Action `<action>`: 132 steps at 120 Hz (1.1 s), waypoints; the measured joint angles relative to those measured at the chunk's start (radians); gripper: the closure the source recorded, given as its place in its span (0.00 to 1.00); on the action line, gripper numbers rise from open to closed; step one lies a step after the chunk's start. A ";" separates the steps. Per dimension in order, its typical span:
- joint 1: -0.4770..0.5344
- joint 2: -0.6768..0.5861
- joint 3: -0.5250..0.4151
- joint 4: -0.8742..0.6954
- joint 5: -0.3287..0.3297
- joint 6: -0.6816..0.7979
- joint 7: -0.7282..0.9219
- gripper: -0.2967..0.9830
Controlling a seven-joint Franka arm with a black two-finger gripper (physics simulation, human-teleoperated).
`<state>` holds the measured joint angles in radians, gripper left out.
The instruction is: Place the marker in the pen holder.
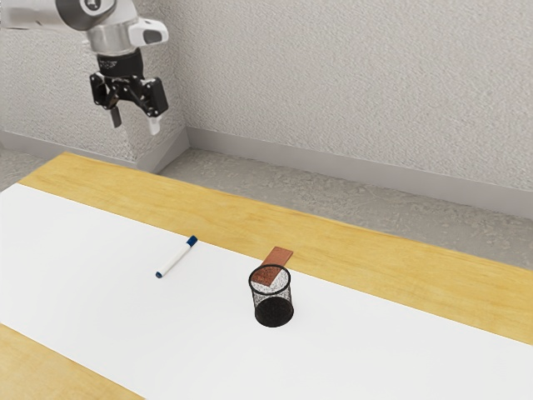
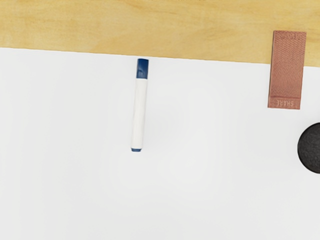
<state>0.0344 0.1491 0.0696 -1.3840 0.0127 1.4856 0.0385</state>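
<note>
Gripper (image 1: 135, 122) and table (image 1: 433, 255), with the marker (image 1: 176, 257) lying apart from the pen holder (image 1: 274, 312). The arm (image 1: 111, 35) is cut off at the exterior view's upper left, its upper links lying outside the frame. In the wrist view the pen holder is cropped by the frame's edge, so that only part of its dark round outline appears. In the exterior view the holder's rim and mesh cross in front of one end of the reddish-brown slab (image 1: 281, 253), which is partly visible through the wire. Raised lettering at one end of the slab reads "SHARE", inverted in the wrist view; that at the opposite end is too faint to read with certainty.

Count: one gripper, two fingers; one marker, white-barrelled, with a blue cap and a blue tip at the opposite end; one pen holder, upright; one slab; one white sheet (image 1: 92, 275) laid over the wooden table.

The two fingers stand spread, with a clear gap between them, high above the table. The marker lies flat on the sheet, near its edge and outside the holder. The slab straddles that same edge, partly on bare wood.
</note>
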 joint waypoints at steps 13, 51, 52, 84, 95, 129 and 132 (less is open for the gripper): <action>-0.002 0.003 0.000 0.000 0.002 0.008 0.001 0.23; -0.003 0.074 0.069 -0.150 -0.004 0.162 0.004 0.23; -0.002 0.078 0.073 -0.153 -0.004 0.169 0.004 0.23; 0.000 0.292 0.131 -0.183 -0.033 0.335 0.028 0.23; -0.001 0.343 0.134 -0.183 -0.037 0.412 0.065 0.23; -0.001 0.458 0.119 -0.174 -0.047 0.567 0.181 0.23; -0.001 0.461 0.113 -0.173 -0.047 0.574 0.189 0.23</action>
<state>0.0339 0.6098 0.1826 -1.5571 -0.0344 2.0593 0.2271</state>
